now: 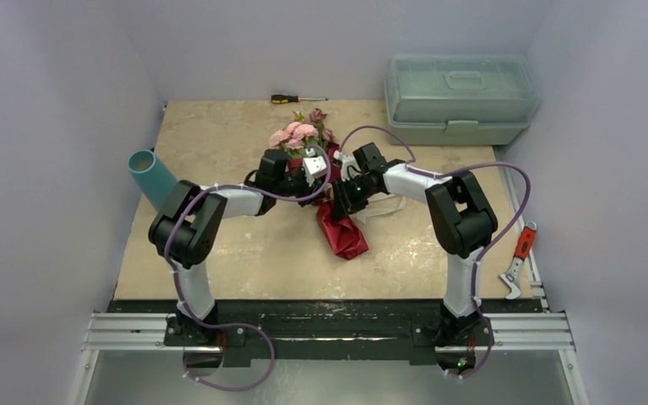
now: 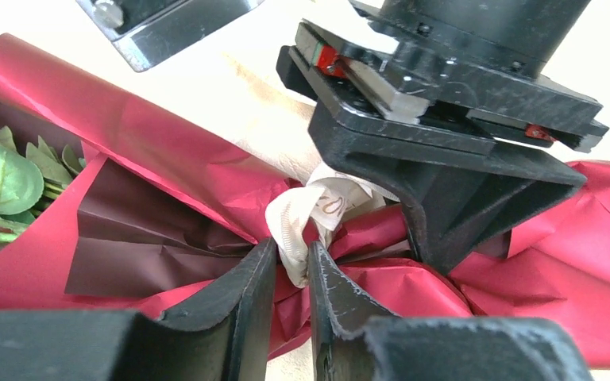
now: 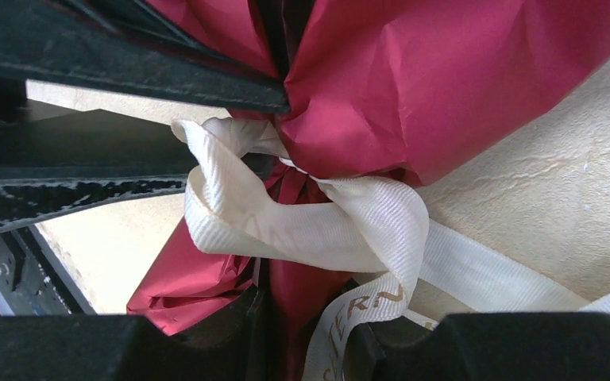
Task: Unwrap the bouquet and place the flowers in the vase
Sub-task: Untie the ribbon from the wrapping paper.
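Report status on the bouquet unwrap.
Left claw pinching ribbon. Right claw clamped on bouquet neck. Ribbon still tied; flowers not in vase.

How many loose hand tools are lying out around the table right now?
2: a screwdriver at the far edge, a red-handled tool at the right edge. The closed toolbox may hide more.

Top camera looks down over the table (image 1: pixel 245 253), wrist cameras close, sharing ribbon (image 2: pixel 298 226)

Maroon paper (image 1: pixel 343 232), cream ribbon (image 3: pixel 302 230) lettered perhaps gold, pink flowers (image 1: pixel 297 133).
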Tool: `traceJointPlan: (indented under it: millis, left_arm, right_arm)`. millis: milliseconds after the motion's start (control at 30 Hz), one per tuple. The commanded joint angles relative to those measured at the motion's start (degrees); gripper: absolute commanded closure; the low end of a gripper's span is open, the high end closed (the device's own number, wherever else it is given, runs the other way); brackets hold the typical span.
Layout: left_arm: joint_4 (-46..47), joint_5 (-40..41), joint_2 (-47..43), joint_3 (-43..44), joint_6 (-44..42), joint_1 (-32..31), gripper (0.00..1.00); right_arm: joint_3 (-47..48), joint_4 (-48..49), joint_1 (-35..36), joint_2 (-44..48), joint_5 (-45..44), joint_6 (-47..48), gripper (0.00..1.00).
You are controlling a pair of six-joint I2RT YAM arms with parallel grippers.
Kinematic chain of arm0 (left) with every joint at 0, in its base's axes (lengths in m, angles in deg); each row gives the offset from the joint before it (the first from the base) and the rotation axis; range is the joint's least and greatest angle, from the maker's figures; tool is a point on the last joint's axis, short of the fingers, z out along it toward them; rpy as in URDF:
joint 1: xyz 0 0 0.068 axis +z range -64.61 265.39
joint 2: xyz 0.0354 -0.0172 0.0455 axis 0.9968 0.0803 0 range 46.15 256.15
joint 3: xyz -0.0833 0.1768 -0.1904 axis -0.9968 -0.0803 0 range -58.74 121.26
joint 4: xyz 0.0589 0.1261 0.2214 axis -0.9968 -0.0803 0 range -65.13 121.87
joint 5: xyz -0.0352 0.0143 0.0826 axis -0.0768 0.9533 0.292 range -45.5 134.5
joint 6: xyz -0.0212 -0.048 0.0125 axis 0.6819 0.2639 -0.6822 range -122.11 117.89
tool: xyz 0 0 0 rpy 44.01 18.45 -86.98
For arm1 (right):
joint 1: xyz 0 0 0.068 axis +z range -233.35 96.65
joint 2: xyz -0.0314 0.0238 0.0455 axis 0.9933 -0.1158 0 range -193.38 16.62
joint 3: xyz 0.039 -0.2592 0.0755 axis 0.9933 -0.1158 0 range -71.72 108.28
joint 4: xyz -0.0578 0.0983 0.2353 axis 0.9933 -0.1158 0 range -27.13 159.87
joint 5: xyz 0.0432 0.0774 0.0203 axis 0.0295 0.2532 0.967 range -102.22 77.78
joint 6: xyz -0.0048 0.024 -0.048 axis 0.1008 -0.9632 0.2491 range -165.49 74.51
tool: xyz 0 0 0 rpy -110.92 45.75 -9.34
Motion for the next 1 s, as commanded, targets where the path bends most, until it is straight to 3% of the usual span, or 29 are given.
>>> traceJointPlan:
  millis: [0, 233, 367, 500, 800, 967]
  left_arm:
    - [0.28, -1.77, -4.87, -0.48, -4.78, -1.07, 0.81]
    - [-0.39, -2.34, -1.59, 1.30, -5.41, -2.06, 0.77]
    - [-0.33, -1.45, 0.29, 2.27, -3.77, -1.97, 0.85]
    - [-1.04, -0.62, -0.51, 2.61, -1.39, -1.88, 1.00]
    - [1.07, -0.27, -6.12, 8.39, 21.58, -1.00, 1.00]
    - [-0.44, 1.40, -4.38, 4.77, 20.87, -0.08, 1.00]
  right_arm:
    - [-1.89, -7.07, -0.41, -3.16, -4.93, 2.88, 0.64]
    - [-0.91, -7.26, -0.42, -3.79, -4.84, 2.79, 0.64]
    - [-1.02, -7.11, -0.44, -3.63, -5.01, 2.54, 0.64]
    - [-1.01, -7.01, -0.68, -3.72, -5.09, 2.36, 0.64]
    - [-1.37, -6.88, -0.81, -3.97, -5.98, 2.04, 0.64]
    - [-1.22, -6.83, -0.83, -4.41, -5.72, 2.00, 0.64]
